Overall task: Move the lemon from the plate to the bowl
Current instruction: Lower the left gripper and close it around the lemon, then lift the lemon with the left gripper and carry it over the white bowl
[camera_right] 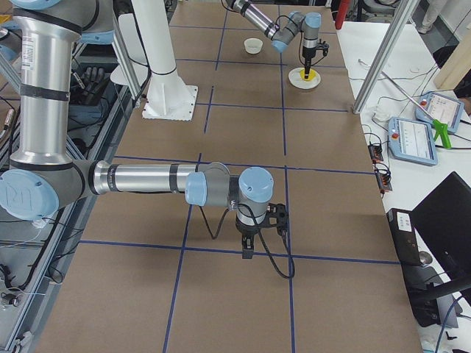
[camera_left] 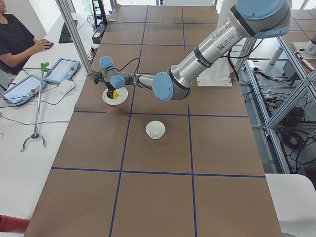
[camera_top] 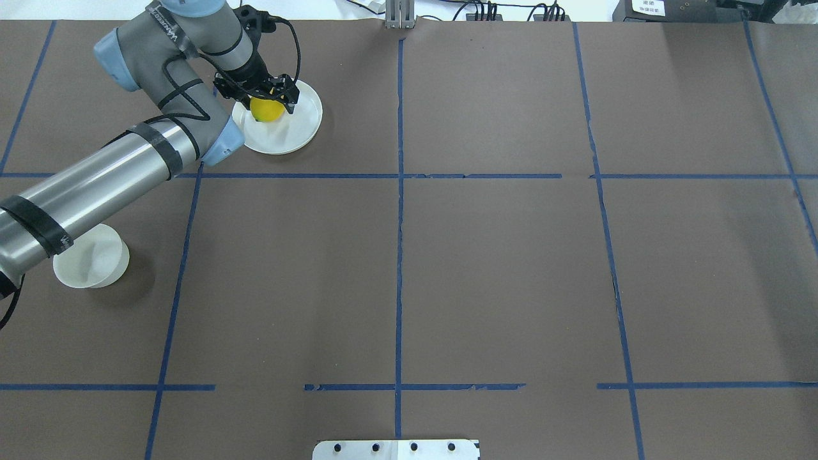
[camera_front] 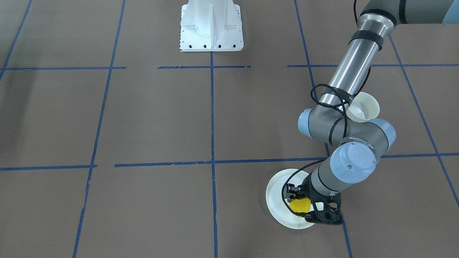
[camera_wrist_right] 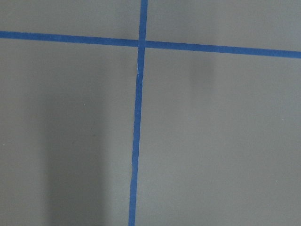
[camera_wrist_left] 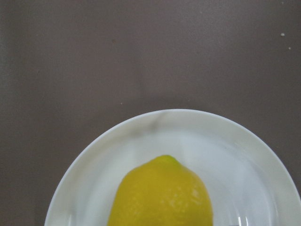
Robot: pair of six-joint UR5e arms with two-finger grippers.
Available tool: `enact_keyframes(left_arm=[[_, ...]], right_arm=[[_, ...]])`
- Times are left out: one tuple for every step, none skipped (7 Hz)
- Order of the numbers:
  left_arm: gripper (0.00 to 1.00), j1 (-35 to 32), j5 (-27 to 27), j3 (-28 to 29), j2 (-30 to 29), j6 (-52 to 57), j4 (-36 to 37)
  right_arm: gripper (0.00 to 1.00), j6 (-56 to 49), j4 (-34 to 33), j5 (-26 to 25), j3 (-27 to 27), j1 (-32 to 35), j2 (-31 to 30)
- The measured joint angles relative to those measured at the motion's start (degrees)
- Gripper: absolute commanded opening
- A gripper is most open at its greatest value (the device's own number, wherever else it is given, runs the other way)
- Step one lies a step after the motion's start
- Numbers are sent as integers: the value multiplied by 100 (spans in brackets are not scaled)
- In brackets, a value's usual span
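One lemon (camera_top: 267, 111) on the plate (camera_top: 295, 131), jaws astride it

Seen from overhead, the plate sits at 11 o'clock on the worktop (camera_top: 498, 268), and the lemon lies toward the plate's 10 o'clock side. The left arm (camera_top: 115, 176) reaches over it, and the left jaws straddle the lemon. Whether they pinch it or merely stand around it cannot be told. The bowl (camera_top: 96, 259) stands well apart, at 8 o'clock from the plate, partly under that arm. The right arm (camera_right: 140, 179) points the right jaws down near a crossing of blue tape (camera_wrist_right: 136, 141); whether they are open or closed cannot be told.
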Motion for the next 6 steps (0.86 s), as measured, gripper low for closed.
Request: enact_keyframes(left_arm=[[0,-24,5,-11,-3,-45,-4],[0,-90,-6,-82,-1,-92,15],[0,-218,-95,-310,73,-107,104],[0,-362,-276,-836,371,-108,241],[0,-466,-435,-1684,915,-104,447],[0,-524,-498,-2661,1499,-82,846]], right_arm=[[100,0,0,0,0,0,0],[100,0,0,-2,0,0,0],[100,0,0,-4,0,0,0],[100,0,0,-2,1,0,0],[100,0,0,-1,3,0,0],[100,0,0,0,2,0,0]])
